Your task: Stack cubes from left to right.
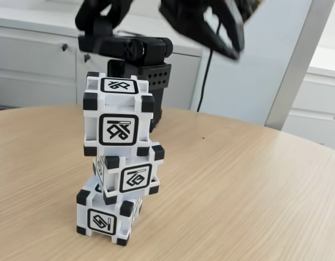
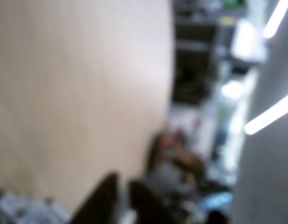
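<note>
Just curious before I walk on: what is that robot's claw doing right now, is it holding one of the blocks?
Gripper: holding nothing, raised above and to the right of the three stacked cubes; too blurred to tell whether the jaws are open or closed.

Standing stacked on one wooden table [image 1: 254, 185]: three white cubes — bottom [image 1: 105, 216], middle [image 1: 129, 175], top [image 1: 118, 117]. Hanging above: one black gripper [image 1: 224, 32].

text: none legible | cubes [image 1: 119, 163]: black-framed abstract glyphs, no letters
</note>
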